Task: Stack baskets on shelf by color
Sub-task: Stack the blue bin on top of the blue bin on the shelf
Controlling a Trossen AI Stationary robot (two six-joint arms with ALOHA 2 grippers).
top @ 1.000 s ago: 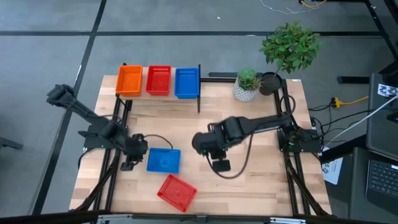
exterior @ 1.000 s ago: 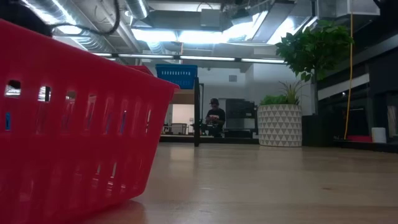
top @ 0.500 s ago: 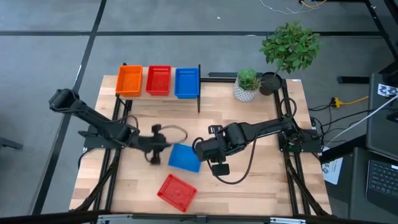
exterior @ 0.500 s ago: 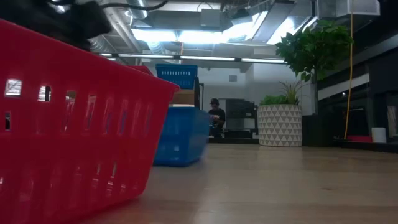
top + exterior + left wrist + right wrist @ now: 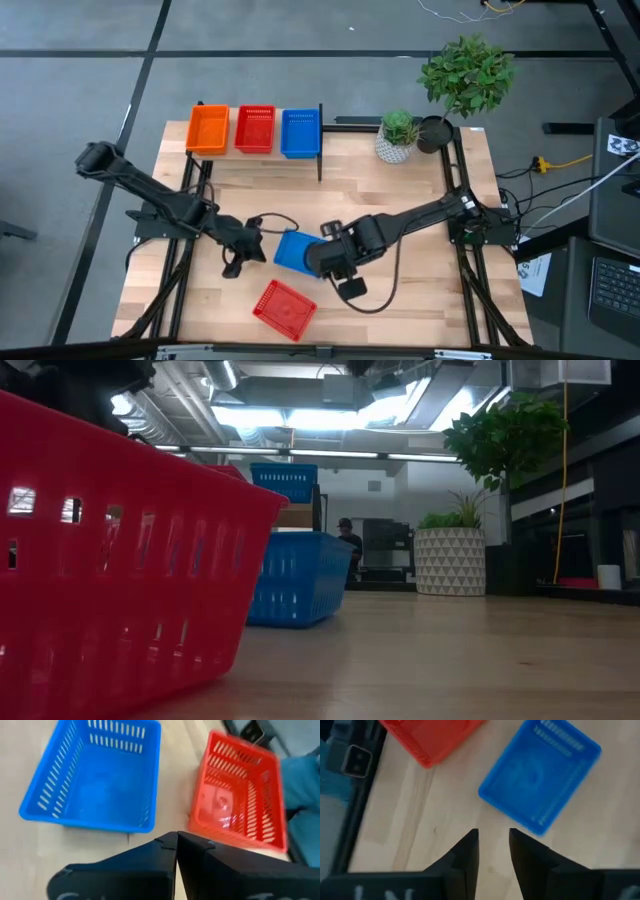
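Note:
The shelf (image 5: 320,150) stands at the table's far left and carries an orange (image 5: 208,130), a red (image 5: 254,130) and a blue basket (image 5: 300,133) side by side. A loose blue basket (image 5: 293,250) rests on its bottom mid-table, and a loose red basket (image 5: 283,308) lies near the near edge. My left gripper (image 5: 238,260) is shut, just left of the blue basket (image 5: 95,775). My right gripper (image 5: 320,258) is open by a narrow gap at the basket's right side, with the blue basket (image 5: 540,775) ahead of its fingers (image 5: 494,837). The red basket (image 5: 120,560) fills the low view's left.
A white patterned plant pot (image 5: 398,140) and a taller leafy plant (image 5: 466,75) stand at the far right corner. Bare wood lies to the right of the baskets and in front of the shelf. A person (image 5: 346,545) shows far off in the room.
The loose blue basket has slid along the table toward the right and turned a little. My left gripper swung right behind it, then drew back toward the near edge. My right gripper moved nearer, to the basket's right side.

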